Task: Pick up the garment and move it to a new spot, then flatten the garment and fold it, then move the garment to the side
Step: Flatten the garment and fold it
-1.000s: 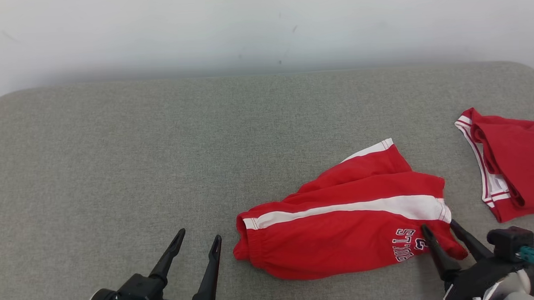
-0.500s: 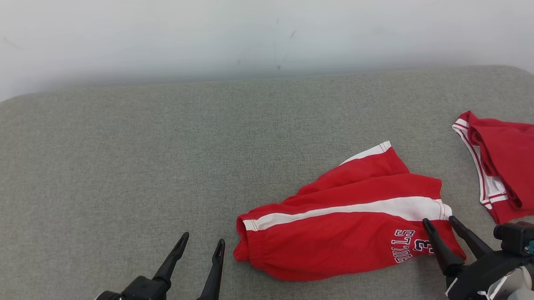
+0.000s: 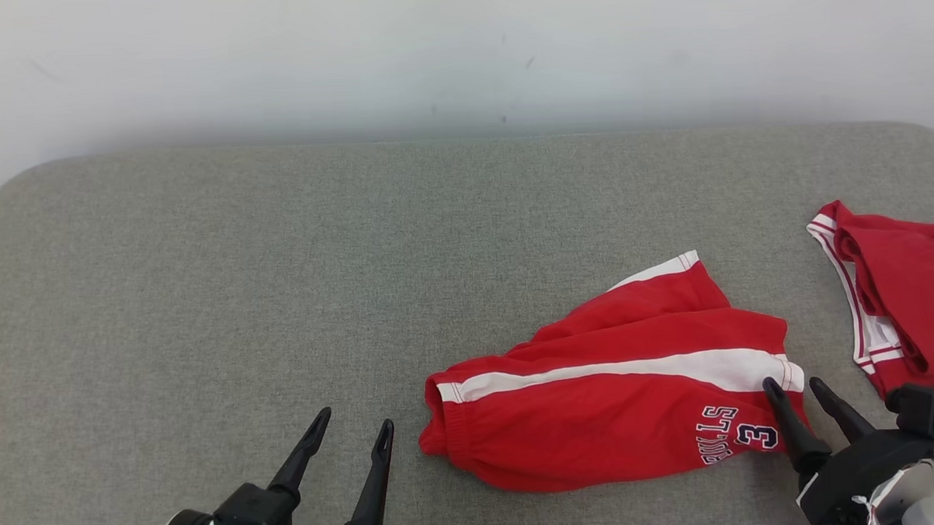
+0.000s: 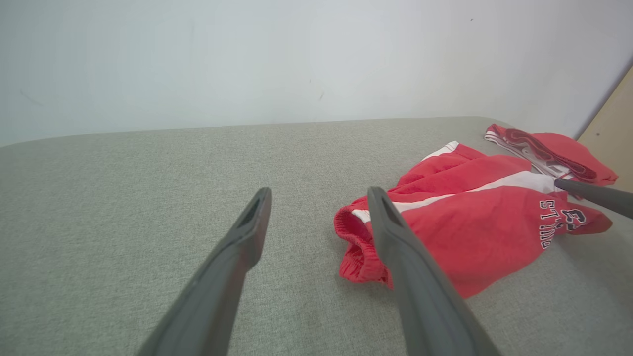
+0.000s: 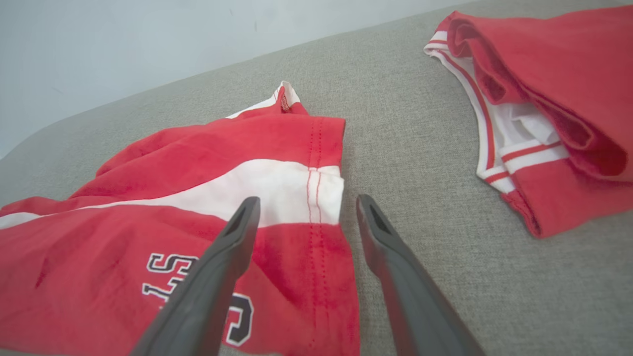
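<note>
Risking a one-layer pinch, by my reading: right gripper (image 3: 791,383), jaws apart and empty, is straddling the leg hem of the shorts (image 3: 620,412). Closing there may be catching only the top layer, so the rest would be dragging and bunching. Left gripper (image 3: 355,418), also apart and empty, is waiting beside the waistband. Shorts are lying near the worktop (image 3: 203,264) front edge, right of centre: red, white side stripe, dark lettering, rumpled, one leg skewing toward the far edge. Second red garment (image 3: 903,294) is lying at the right edge, apart; possible mix-up.
</note>
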Robot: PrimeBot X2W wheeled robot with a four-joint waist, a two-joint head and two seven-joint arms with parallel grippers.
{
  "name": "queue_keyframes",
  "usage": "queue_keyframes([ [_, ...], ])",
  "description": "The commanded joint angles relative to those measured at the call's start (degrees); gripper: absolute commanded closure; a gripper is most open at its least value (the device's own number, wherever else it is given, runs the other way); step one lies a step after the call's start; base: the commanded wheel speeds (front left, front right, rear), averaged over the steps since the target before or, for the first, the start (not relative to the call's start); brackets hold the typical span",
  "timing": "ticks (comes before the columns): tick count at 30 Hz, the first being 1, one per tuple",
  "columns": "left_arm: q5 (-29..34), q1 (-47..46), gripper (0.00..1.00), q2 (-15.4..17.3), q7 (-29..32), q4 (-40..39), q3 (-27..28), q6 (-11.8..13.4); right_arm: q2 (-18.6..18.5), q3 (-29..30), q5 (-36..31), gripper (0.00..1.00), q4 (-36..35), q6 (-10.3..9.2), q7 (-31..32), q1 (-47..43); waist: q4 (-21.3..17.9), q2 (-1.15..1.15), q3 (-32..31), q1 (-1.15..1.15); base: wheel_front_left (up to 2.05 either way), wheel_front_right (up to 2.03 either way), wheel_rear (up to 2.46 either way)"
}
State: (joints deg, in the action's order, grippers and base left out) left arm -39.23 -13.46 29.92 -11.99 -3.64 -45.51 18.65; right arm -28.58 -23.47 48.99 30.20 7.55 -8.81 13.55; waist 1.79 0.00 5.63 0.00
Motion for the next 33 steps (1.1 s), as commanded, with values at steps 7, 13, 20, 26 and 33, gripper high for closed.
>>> queue_keyframes([
  [7, 0.6, -0.9, 0.00, 0.4, 0.4, -0.5, -0.2, 0.2, 0.6, -1.1, 1.6, 0.10, 2.5, -0.16, 0.4, 2.9, 0.1, 0.00, 0.7, 0.00, 0.00, 0.00, 0.00],
  [13, 0.4, -1.1, 0.00, 0.5, 0.3, -0.3, -0.1, 0.4, 0.4, -3.2, 3.4, 1.00, 3.9, -0.16, 0.0, 4.6, 0.4, 0.00, 1.1, 0.00, 0.00, 0.00, 0.00],
  [20, -0.1, -0.7, 0.00, -0.3, -0.1, 0.3, -0.1, 0.4, -2.2, -4.8, 2.7, 1.00, 3.6, -0.16, -2.9, 5.0, 0.2, 0.00, 0.3, 0.00, 0.00, 0.00, 0.00],
  [26, -5.2, -1.0, 0.00, -3.8, 0.1, 1.2, 1.0, -2.2, -5.2, -3.6, 2.4, 1.00, 0.5, -0.16, -4.0, 2.6, -0.4, 0.00, -0.1, 0.00, 0.00, 0.00, 0.00],
  [33, -12.4, -6.8, 0.00, -9.3, 8.3, 7.2, -0.3, -6.8, -6.0, -2.1, 1.0, 1.00, -1.3, -0.16, -2.5, 1.7, -1.1, 0.00, 0.7, 0.00, 0.00, 0.00, 0.00],
])
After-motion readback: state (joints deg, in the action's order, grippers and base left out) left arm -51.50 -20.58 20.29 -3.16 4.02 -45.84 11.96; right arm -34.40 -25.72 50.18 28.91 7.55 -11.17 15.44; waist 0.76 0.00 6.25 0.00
